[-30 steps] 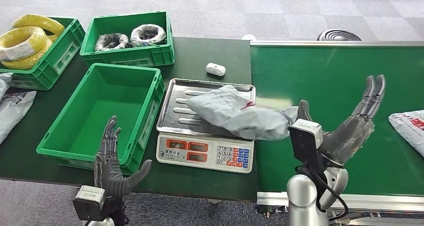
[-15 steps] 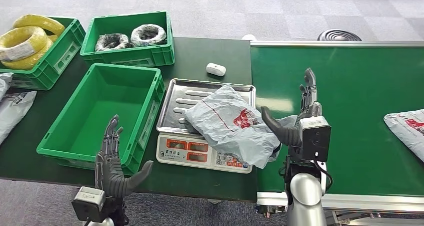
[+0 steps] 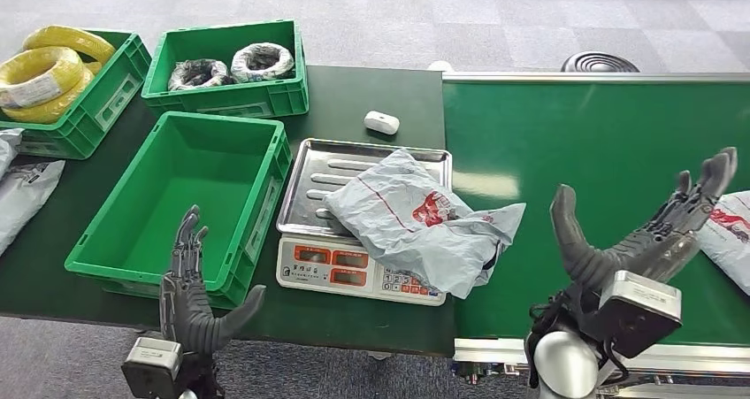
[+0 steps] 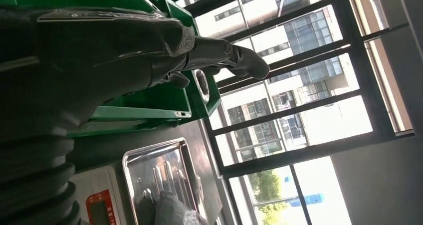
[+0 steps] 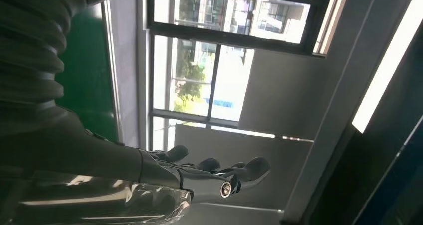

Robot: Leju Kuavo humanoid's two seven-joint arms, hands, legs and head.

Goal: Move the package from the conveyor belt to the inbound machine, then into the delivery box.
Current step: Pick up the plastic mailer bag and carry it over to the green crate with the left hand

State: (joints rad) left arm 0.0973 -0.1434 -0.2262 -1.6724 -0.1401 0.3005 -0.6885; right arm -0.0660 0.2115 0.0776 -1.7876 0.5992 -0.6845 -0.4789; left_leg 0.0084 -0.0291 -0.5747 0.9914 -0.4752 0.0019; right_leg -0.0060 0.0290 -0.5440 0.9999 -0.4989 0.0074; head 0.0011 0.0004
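The package (image 3: 416,222), a crumpled grey bag with red print, lies on the steel tray of the scale (image 3: 358,271). Its right corner hangs over the tray edge onto the belt (image 3: 584,134), and it covers the right end of the scale's keypad. In the left wrist view only a grey corner of it (image 4: 169,212) shows at the picture's edge, on the ribbed tray.

The right robot hand (image 3: 641,235) is raised over the near part of the belt, well apart from the package, fingers spread wide and holding nothing. The left robot hand (image 3: 195,288) stands upright at the near edge of the table (image 3: 354,98), just in front of the empty box (image 3: 190,191), fingers apart and empty.

A second package (image 3: 730,235) lies at the right on the belt, cut off by the picture's edge. Beyond the scale sits a small white object (image 3: 381,122), too small to identify. Far left, one crate (image 3: 230,63) holds dark wrapped coils, another (image 3: 71,85) yellow coils. More grey bags (image 3: 22,187) lie at the left edge, partly cut off.
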